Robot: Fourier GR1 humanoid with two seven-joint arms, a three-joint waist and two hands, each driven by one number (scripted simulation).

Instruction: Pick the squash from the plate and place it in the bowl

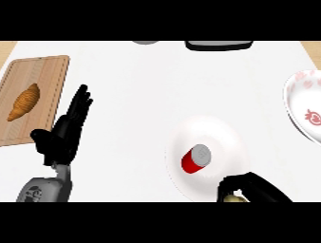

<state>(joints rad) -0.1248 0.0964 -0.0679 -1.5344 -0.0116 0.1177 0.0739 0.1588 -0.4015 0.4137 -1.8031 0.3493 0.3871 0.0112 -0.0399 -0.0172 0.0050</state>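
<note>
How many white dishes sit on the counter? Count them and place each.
2. A white plate at centre right holds a red can; a white bowl with red strawberry prints is at the right edge, partly cut off. Others may lie out of view.

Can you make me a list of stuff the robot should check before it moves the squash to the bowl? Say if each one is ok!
1. Squash in the right hand: ok, curled fingers wrap a yellowish thing at the view's lower edge, mostly hidden.
2. Squash lifted off the plate: cannot tell, the hand sits right at the plate's near rim.
3. Red can out of the way: ok, it lies on the plate, apart from the hand.
4. Bowl ready: ok, it sits at the right edge and nothing shows inside.
5. Left hand out of the way: ok, open and resting beside the cutting board.
</note>
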